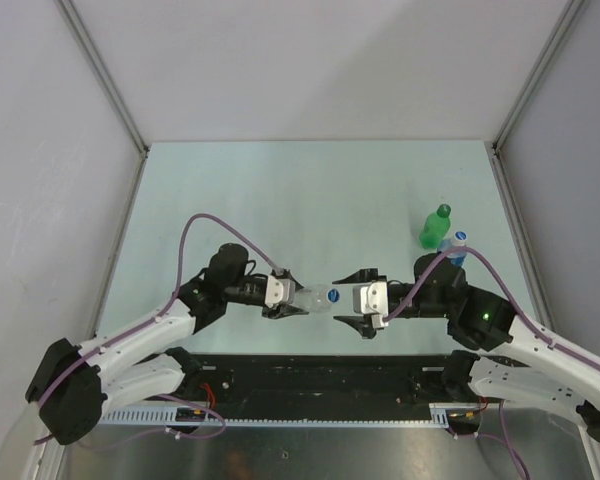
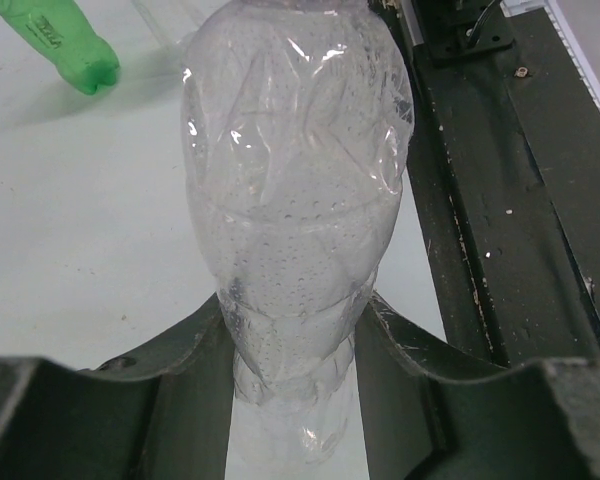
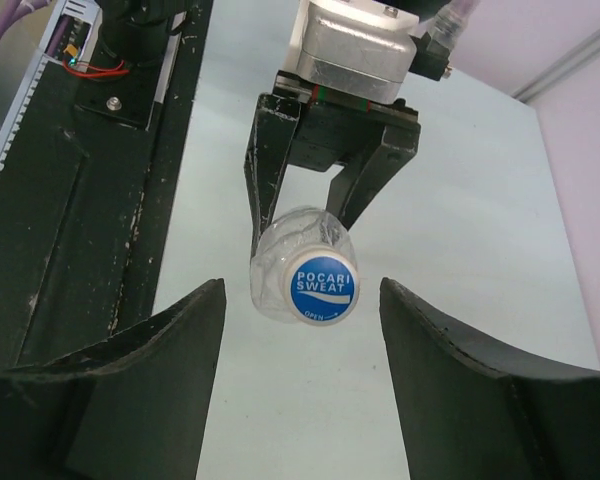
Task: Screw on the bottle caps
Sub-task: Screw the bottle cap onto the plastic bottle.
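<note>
We're looking into a robotics lab test cell: plain grey panel walls (image 1: 40,150) set in aluminium frame posts (image 1: 100,70) box in a pale-green table (image 1: 310,190). A left arm (image 1: 130,345) and a right arm (image 1: 550,345) stand on a black base plate (image 1: 320,375). Purple cables (image 1: 205,222) loop overhead, and a slotted cable duct (image 1: 155,412) runs along the near edge.

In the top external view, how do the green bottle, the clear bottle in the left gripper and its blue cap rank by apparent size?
1-2. green bottle and clear bottle: alike; the left gripper hides part of the clear one.
3. blue cap: clearly smallest.
</note>
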`<act>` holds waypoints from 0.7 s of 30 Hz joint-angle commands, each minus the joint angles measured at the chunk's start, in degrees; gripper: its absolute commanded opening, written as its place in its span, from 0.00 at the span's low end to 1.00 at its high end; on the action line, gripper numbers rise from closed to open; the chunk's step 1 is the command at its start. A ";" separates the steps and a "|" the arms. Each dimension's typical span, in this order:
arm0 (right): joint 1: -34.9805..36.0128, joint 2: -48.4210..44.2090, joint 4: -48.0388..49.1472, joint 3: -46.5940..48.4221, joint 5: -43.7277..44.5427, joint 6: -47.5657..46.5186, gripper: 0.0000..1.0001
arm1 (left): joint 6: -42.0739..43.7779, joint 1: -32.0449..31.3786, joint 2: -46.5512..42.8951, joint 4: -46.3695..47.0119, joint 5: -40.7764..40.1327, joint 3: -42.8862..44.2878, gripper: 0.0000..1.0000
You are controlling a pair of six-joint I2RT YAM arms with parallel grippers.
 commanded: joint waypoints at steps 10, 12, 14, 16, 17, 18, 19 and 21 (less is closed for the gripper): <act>-0.61 2.63 2.52 1.36 -3.72 1.18 0.53 | 1.08 0.43 0.53 0.68 3.00 3.28 0.00; -0.59 2.43 2.62 1.41 -4.07 1.33 0.52 | 0.96 0.37 0.86 0.65 2.92 3.46 0.00; -0.59 2.11 2.66 1.42 -4.00 1.48 0.52 | 0.89 0.35 1.11 0.67 2.94 3.59 0.00; -0.59 1.95 2.65 1.42 -3.66 1.58 0.53 | 0.93 0.42 1.18 0.71 2.99 3.62 0.00; -0.62 1.86 2.80 1.42 -3.61 1.64 0.53 | 0.99 0.38 1.18 0.68 3.10 3.63 0.00; -0.59 1.77 2.83 1.42 -3.55 1.71 0.53 | 1.01 0.41 1.17 0.70 3.16 3.59 0.00; -0.57 1.73 2.97 1.42 -3.56 1.80 0.53 | 1.07 0.42 1.17 0.67 3.10 3.57 0.00; -0.61 1.70 3.15 1.42 -3.52 2.10 0.53 | 1.11 0.37 1.13 0.67 3.14 3.49 0.00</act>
